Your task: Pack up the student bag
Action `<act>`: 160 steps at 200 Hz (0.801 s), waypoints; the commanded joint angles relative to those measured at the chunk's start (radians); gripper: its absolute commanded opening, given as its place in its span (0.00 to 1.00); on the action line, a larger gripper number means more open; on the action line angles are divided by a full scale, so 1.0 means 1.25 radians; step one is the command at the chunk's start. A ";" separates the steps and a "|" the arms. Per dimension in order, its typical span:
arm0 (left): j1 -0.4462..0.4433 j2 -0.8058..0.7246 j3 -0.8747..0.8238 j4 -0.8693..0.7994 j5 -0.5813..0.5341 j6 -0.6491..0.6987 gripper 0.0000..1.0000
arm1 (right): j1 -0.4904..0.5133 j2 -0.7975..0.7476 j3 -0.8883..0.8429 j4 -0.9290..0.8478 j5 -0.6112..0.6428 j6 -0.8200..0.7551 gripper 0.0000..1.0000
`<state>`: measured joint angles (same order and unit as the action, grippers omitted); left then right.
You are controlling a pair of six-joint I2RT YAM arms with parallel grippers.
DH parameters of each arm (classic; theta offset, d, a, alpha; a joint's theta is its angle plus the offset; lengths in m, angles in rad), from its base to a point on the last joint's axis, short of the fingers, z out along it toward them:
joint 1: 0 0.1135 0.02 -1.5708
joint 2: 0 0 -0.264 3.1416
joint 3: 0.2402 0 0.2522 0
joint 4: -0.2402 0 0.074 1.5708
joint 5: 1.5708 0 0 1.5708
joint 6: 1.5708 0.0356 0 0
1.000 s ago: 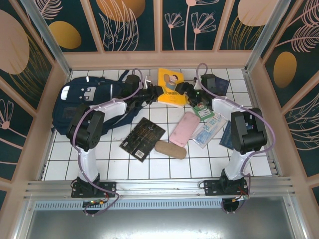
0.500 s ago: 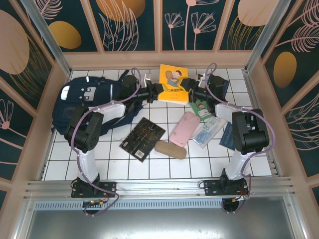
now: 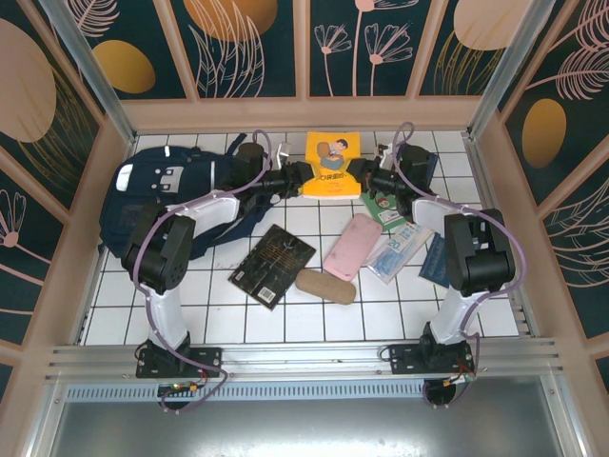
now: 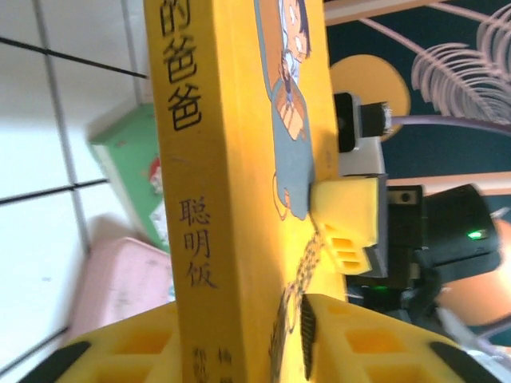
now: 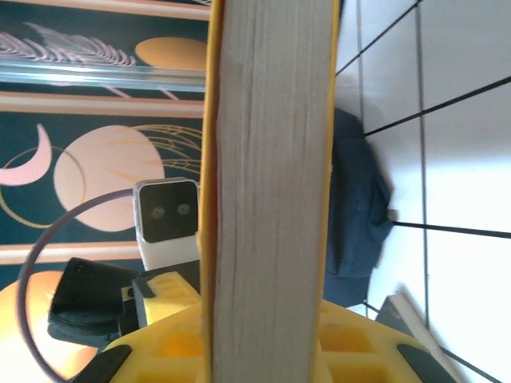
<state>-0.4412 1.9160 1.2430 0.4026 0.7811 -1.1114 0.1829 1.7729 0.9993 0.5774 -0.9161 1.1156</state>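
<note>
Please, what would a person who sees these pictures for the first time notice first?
A bright yellow paperback book with a cartoon cover stands out at the far middle of the white tiled table, one edge between the left fingers, the opposite edge between the right fingers. The large dark navy fabric student bag lies at the far left.

The book (image 3: 332, 164) looks glossy paper, the student bag (image 3: 152, 186) matt cloth.

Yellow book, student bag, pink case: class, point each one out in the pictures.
yellow book (image 3: 331, 164), top external view, middle of its front cover.
student bag (image 3: 133, 200), top external view, navy fabric on its left side.
pink case (image 3: 352, 246), top external view, middle of its top.
</note>
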 commanded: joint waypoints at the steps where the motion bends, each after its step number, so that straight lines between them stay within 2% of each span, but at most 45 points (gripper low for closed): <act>1: 0.021 -0.061 0.069 -0.233 -0.095 0.203 0.46 | -0.002 -0.065 0.032 -0.088 0.039 -0.101 0.00; 12: 0.031 -0.072 0.089 -0.328 -0.150 0.262 0.54 | 0.001 -0.072 0.039 -0.125 0.051 -0.127 0.00; 35: 0.054 -0.100 0.101 -0.476 -0.278 0.363 0.61 | 0.007 -0.083 0.044 -0.171 0.074 -0.159 0.00; 74: 0.069 -0.123 0.102 -0.664 -0.511 0.500 0.63 | 0.032 -0.099 0.053 -0.230 0.118 -0.204 0.00; 125: 0.070 -0.111 0.076 -0.751 -0.743 0.595 0.64 | 0.069 -0.089 0.064 -0.251 0.138 -0.226 0.00; 160: 0.069 -0.085 0.076 -0.754 -0.847 0.607 0.65 | 0.084 -0.086 0.065 -0.257 0.146 -0.230 0.00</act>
<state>-0.3534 1.7790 1.3426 -0.4915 -0.1146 -0.4061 0.2756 1.7084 1.0325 0.2188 -0.7311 0.8612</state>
